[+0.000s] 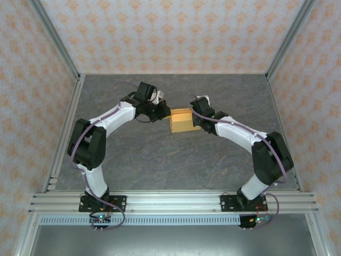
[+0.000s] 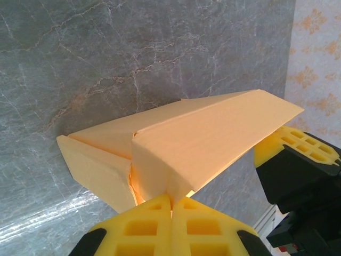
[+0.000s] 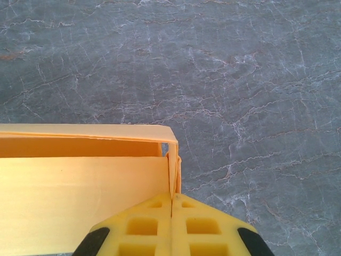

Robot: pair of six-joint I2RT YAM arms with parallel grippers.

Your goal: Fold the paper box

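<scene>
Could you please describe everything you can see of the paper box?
The box is thin, light orange-tan cardboard, partly folded: walls raised, one long panel sloping over the top, a side flap sticking out. It is in the middle of the table, between the arms. The left gripper pinches one end, the right gripper the opposite end wall. Whether it rests there is unclear.

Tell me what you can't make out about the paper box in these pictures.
1. Top view: both ends of the paper box, covered by the left end effector and the right end effector.
2. Left wrist view: most of the box's inside, hidden by its own folded panels.
3. Right wrist view: the box's left part, cut off by the picture's edge.
</scene>
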